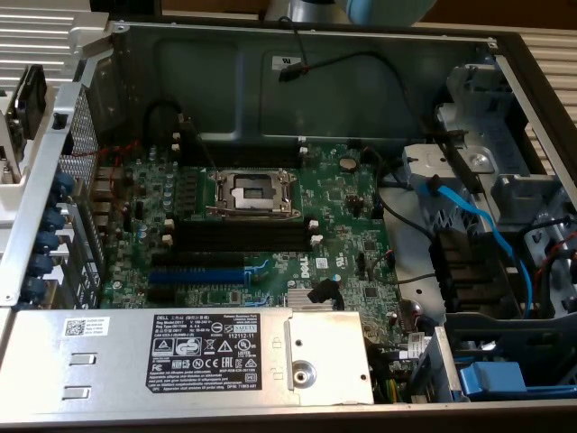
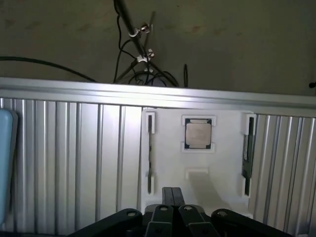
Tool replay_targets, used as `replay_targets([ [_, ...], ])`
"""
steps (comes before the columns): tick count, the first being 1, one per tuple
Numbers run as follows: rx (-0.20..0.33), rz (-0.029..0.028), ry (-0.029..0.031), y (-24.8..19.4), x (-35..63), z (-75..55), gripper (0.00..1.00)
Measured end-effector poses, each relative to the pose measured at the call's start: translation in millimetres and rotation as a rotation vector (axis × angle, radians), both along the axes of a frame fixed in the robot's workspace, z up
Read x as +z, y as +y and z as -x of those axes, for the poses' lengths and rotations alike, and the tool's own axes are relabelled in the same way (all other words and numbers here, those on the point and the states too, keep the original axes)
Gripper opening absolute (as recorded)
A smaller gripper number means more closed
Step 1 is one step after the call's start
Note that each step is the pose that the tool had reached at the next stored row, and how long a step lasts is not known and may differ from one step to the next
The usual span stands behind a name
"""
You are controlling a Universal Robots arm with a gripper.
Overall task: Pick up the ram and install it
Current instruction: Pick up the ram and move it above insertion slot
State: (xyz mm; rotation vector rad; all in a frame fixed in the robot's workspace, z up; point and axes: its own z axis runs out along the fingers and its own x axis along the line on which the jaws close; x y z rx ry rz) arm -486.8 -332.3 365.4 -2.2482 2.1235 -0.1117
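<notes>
In the wrist view my gripper (image 2: pixel 173 191) is shut with nothing between its black fingers. It hovers over a white holder plate (image 2: pixel 222 173) on a ribbed metal surface. A ram stick (image 2: pixel 246 148) stands on edge in white clips at one side of the plate. A second thin dark stick (image 2: pixel 149 153) stands at the other side, closer to my fingertips. A square CPU chip (image 2: pixel 198 134) lies between them. In the exterior view the open computer case shows the green motherboard (image 1: pixel 343 203) with black memory slots (image 1: pixel 242 236) and their white end clips.
A silver CPU socket (image 1: pixel 251 191) sits above the slots and a blue expansion slot (image 1: pixel 194 275) below them. The power supply (image 1: pixel 180 356) fills the case's near side. Blue cables (image 1: pixel 478 216) and drive bays are at the exterior view's right. Loose wires (image 2: pixel 138 59) lie beyond the ribbed surface.
</notes>
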Motion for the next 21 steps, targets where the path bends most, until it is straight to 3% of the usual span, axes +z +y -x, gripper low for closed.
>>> replay_targets([
  [6,0.018,-0.0019,0.0019,-6.2,-10.7,-1.2,0.1],
  [10,0.02,-0.0062,0.005,-12.1,-16.8,-3.5,0.1],
  [12,0.021,-0.0119,0.0086,-14.0,-18.7,-5.0,0.1],
  [14,0.021,-0.0198,0.0175,-15.5,-20.0,-6.9,0.1],
  [18,0.021,-0.0341,0.0492,-18.5,-21.7,-10.9,0.1],
  [21,0.021,-0.0415,0.0612,-20.6,-23.8,-16.5,0.1],
])
